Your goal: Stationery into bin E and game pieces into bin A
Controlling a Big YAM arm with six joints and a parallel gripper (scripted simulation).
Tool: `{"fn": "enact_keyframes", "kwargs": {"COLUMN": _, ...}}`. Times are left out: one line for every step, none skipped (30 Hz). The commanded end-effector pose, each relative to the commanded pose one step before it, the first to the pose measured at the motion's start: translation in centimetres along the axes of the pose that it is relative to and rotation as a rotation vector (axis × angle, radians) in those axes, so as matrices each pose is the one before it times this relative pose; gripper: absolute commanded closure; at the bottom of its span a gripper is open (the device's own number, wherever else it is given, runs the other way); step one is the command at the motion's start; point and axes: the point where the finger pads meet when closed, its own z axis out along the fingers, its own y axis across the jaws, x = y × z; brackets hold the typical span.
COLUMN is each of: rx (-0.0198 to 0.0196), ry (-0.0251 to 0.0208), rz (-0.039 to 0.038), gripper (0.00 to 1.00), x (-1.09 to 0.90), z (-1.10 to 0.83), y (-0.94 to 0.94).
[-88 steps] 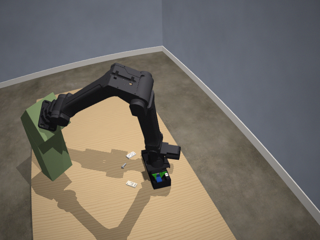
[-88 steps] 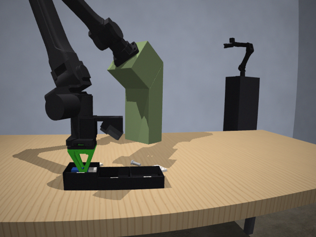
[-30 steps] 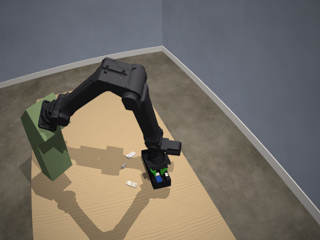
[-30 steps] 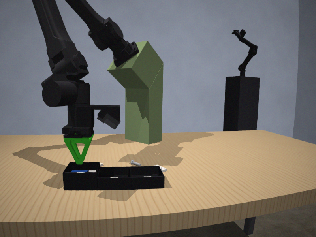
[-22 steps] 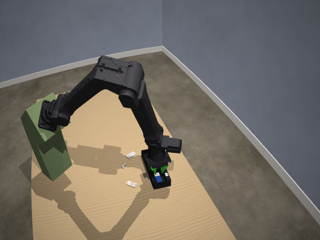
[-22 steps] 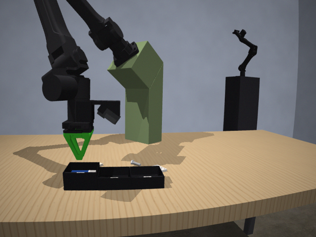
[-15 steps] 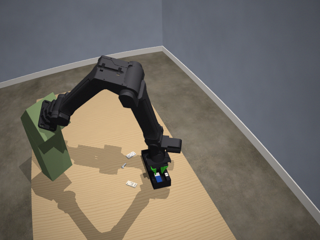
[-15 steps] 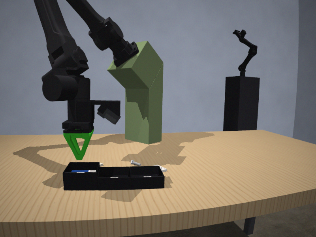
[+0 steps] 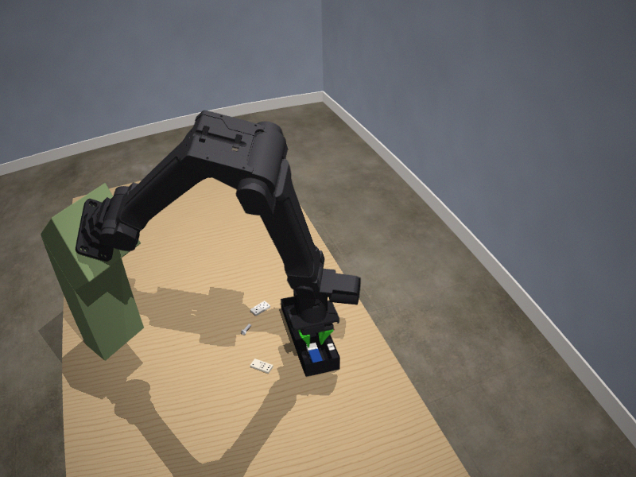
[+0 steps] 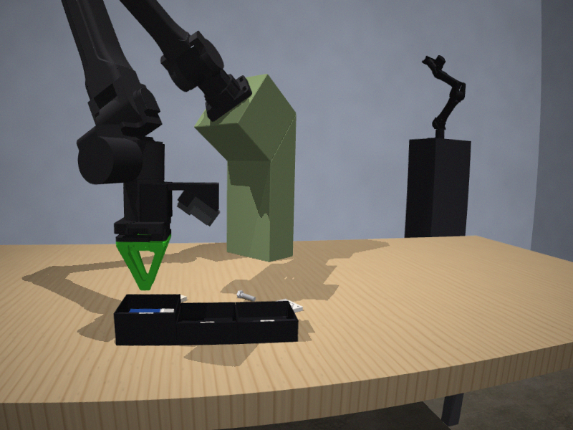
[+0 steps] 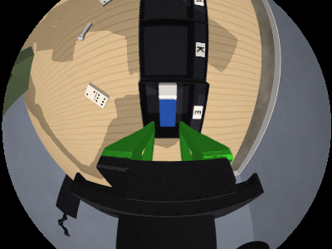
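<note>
Overall, one black robot arm carries one gripper with two green fingers, pointing downward. The two fingers stand partly open, with a modest gap between their tips, and hold nothing. Beneath the hand is one deep black rectangular bin labelled E; the fingertips hang above its rim. Inside it lies one blue-and-white rectangular eraser, apart from the fingers.

Two shallower black bins continue the row to one side of the hand, making three in all: the nearer, labelled K, adjoins bin E; the farther, an end bin, has a label cut off in the wrist view.

Two white rectangular dominoes with black pips lie on the wooden table, outside the bins, on the side of the hand toward the green pedestal. The nearer domino is beside bin E; the farther domino is beside the end bin. One grey metal bolt rests between the dominoes, slightly farther from the bins.
</note>
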Motion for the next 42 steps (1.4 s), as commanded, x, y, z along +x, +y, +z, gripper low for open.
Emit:
{"fn": "enact_keyframes", "kwargs": {"rx": 0.00646, "ry": -0.01451, "rz": -0.00593, "gripper": 0.70, "x": -1.426, "z": -0.010, "y": -0.267}}
{"fn": "enact_keyframes", "kwargs": {"rx": 0.00000, "ry": 0.00000, "rz": 0.00000, "gripper": 0.70, "x": 0.000, "z": 0.000, "y": 0.000}}
{"fn": "enact_keyframes", "kwargs": {"rx": -0.00061, "ry": 0.00100, "rz": 0.00078, "gripper": 0.70, "x": 0.072, "z": 0.037, "y": 0.029}}
{"fn": "enact_keyframes", "kwargs": {"rx": 0.00036, "ry": 0.00016, "rz": 0.00032, "gripper": 0.70, "x": -0.003, "z": 0.001, "y": -0.013}}
{"fn": "enact_keyframes", "kwargs": {"rx": 0.00053, "ry": -0.00003, "rz": 0.00015, "gripper": 0.70, "x": -0.015, "z": -0.005, "y": -0.021}}
{"fn": "enact_keyframes", "kwargs": {"rx": 0.00059, "ry": -0.00016, "rz": -0.00003, "gripper": 0.70, "x": -0.020, "z": -0.006, "y": -0.024}}
{"fn": "enact_keyframes", "kwargs": {"rx": 0.00046, "ry": 0.00002, "rz": -0.00007, "gripper": 0.70, "x": -0.013, "z": -0.004, "y": -0.020}}
{"fn": "enact_keyframes", "kwargs": {"rx": 0.00043, "ry": 0.00001, "rz": -0.00001, "gripper": 0.70, "x": -0.012, "z": -0.003, "y": -0.019}}
{"fn": "enact_keyframes", "kwargs": {"rx": 0.00037, "ry": 0.00003, "rz": 0.00006, "gripper": 0.70, "x": -0.007, "z": -0.001, "y": -0.016}}
{"fn": "enact_keyframes", "kwargs": {"rx": 0.00019, "ry": 0.00016, "rz": 0.00019, "gripper": 0.70, "x": 0.004, "z": 0.004, "y": -0.009}}
{"fn": "enact_keyframes", "kwargs": {"rx": 0.00002, "ry": 0.00031, "rz": 0.00033, "gripper": 0.70, "x": 0.016, "z": 0.009, "y": -0.002}}
{"fn": "enact_keyframes", "kwargs": {"rx": -0.00002, "ry": 0.00034, "rz": 0.00034, "gripper": 0.70, "x": 0.019, "z": 0.010, "y": 0.000}}
{"fn": "enact_keyframes", "kwargs": {"rx": 0.00009, "ry": 0.00022, "rz": 0.00020, "gripper": 0.70, "x": 0.010, "z": 0.006, "y": -0.006}}
{"fn": "enact_keyframes", "kwargs": {"rx": 0.00030, "ry": 0.00001, "rz": 0.00001, "gripper": 0.70, "x": -0.006, "z": -0.002, "y": -0.015}}
{"fn": "enact_keyframes", "kwargs": {"rx": 0.00038, "ry": -0.00011, "rz": -0.00006, "gripper": 0.70, "x": -0.012, "z": -0.005, "y": -0.019}}
{"fn": "enact_keyframes", "kwargs": {"rx": 0.00035, "ry": -0.00009, "rz": -0.00008, "gripper": 0.70, "x": -0.012, "z": -0.005, "y": -0.019}}
{"fn": "enact_keyframes", "kwargs": {"rx": 0.00019, "ry": 0.00004, "rz": 0.00003, "gripper": 0.70, "x": -0.002, "z": 0.000, "y": -0.013}}
{"fn": "enact_keyframes", "kwargs": {"rx": 0.00000, "ry": 0.00000, "rz": 0.00000, "gripper": 0.70, "x": 0.000, "z": 0.000, "y": 0.000}}
{"fn": "enact_keyframes", "kwargs": {"rx": 0.00000, "ry": 0.00000, "rz": 0.00000, "gripper": 0.70, "x": 0.000, "z": 0.000, "y": 0.000}}
{"fn": "enact_keyframes", "kwargs": {"rx": -0.00060, "ry": 0.00065, "rz": 0.00054, "gripper": 0.70, "x": 0.053, "z": 0.026, "y": 0.021}}
{"fn": "enact_keyframes", "kwargs": {"rx": 0.00012, "ry": 0.00006, "rz": 0.00014, "gripper": 0.70, "x": 0.001, "z": 0.000, "y": -0.011}}
{"fn": "enact_keyframes", "kwargs": {"rx": 0.00023, "ry": -0.00006, "rz": 0.00003, "gripper": 0.70, "x": -0.007, "z": -0.003, "y": -0.016}}
{"fn": "enact_keyframes", "kwargs": {"rx": 0.00026, "ry": -0.00013, "rz": -0.00004, "gripper": 0.70, "x": -0.009, "z": -0.004, "y": -0.017}}
{"fn": "enact_keyframes", "kwargs": {"rx": 0.00020, "ry": -0.00003, "rz": -0.00008, "gripper": 0.70, "x": -0.006, "z": -0.003, "y": -0.015}}
{"fn": "enact_keyframes", "kwargs": {"rx": 0.00020, "ry": -0.00005, "rz": -0.00009, "gripper": 0.70, "x": -0.007, "z": -0.003, "y": -0.016}}
{"fn": "enact_keyframes", "kwargs": {"rx": 0.00022, "ry": -0.00009, "rz": -0.00008, "gripper": 0.70, "x": -0.008, "z": -0.004, "y": -0.016}}
{"fn": "enact_keyframes", "kwargs": {"rx": 0.00008, "ry": 0.00003, "rz": 0.00004, "gripper": 0.70, "x": 0.002, "z": 0.001, "y": -0.010}}
{"fn": "enact_keyframes", "kwargs": {"rx": 0.00000, "ry": 0.00010, "rz": 0.00010, "gripper": 0.70, "x": 0.008, "z": 0.003, "y": -0.007}}
{"fn": "enact_keyframes", "kwargs": {"rx": 0.00075, "ry": 0.00060, "rz": 0.00079, "gripper": 0.70, "x": -0.270, "z": -0.032, "y": 0.049}}
{"fn": "enact_keyframes", "kwargs": {"rx": 0.00061, "ry": -0.00114, "rz": 0.00003, "gripper": 0.70, "x": -0.026, "z": 0.001, "y": -0.015}}
{"fn": "enact_keyframes", "kwargs": {"rx": 0.00014, "ry": -0.00078, "rz": -0.00013, "gripper": 0.70, "x": -0.018, "z": -0.004, "y": 0.008}}
{"fn": "enact_keyframes", "kwargs": {"rx": -0.00178, "ry": -0.00078, "rz": -0.00105, "gripper": 0.70, "x": -0.027, "z": 0.002, "y": 0.046}}
{"fn": "enact_keyframes", "kwargs": {"rx": -0.01894, "ry": 0.01121, "rz": 0.06631, "gripper": 0.60, "x": 0.975, "z": 0.550, "y": 1.893}}
{"fn": "enact_keyframes", "kwargs": {"rx": 0.02142, "ry": 0.00909, "rz": 0.06318, "gripper": 0.60, "x": 0.761, "z": -0.750, "y": 0.054}}
{"fn": "enact_keyframes", "kwargs": {"rx": 0.00000, "ry": 0.00000, "rz": 0.00000, "gripper": 0.60, "x": 0.000, "z": 0.000, "y": 0.000}}
{"fn": "enact_keyframes", "kwargs": {"rx": 0.00000, "ry": 0.00000, "rz": 0.00000, "gripper": 0.60, "x": 0.000, "z": 0.000, "y": 0.000}}
{"fn": "enact_keyframes", "kwargs": {"rx": 0.00477, "ry": 0.00169, "rz": 0.05250, "gripper": 0.60, "x": 0.129, "z": -0.174, "y": 0.657}}
{"fn": "enact_keyframes", "kwargs": {"rx": 0.00139, "ry": 0.00004, "rz": 0.04433, "gripper": 0.60, "x": 0.079, "z": -0.100, "y": 0.786}}
{"fn": "enact_keyframes", "kwargs": {"rx": -0.00244, "ry": -0.00267, "rz": 0.02169, "gripper": 0.60, "x": 0.036, "z": -0.016, "y": 0.901}}
{"fn": "enact_keyframes", "kwargs": {"rx": -0.00184, "ry": -0.00265, "rz": 0.02308, "gripper": 0.60, "x": 0.056, "z": -0.016, "y": 0.901}}
{"fn": "enact_keyframes", "kwargs": {"rx": -0.00178, "ry": -0.00268, "rz": 0.02338, "gripper": 0.60, "x": 0.078, "z": -0.017, "y": 0.901}}
{"fn": "enact_keyframes", "kwargs": {"rx": -0.00463, "ry": -0.00285, "rz": 0.02389, "gripper": 0.60, "x": -0.002, "z": 0.106, "y": 1.084}}
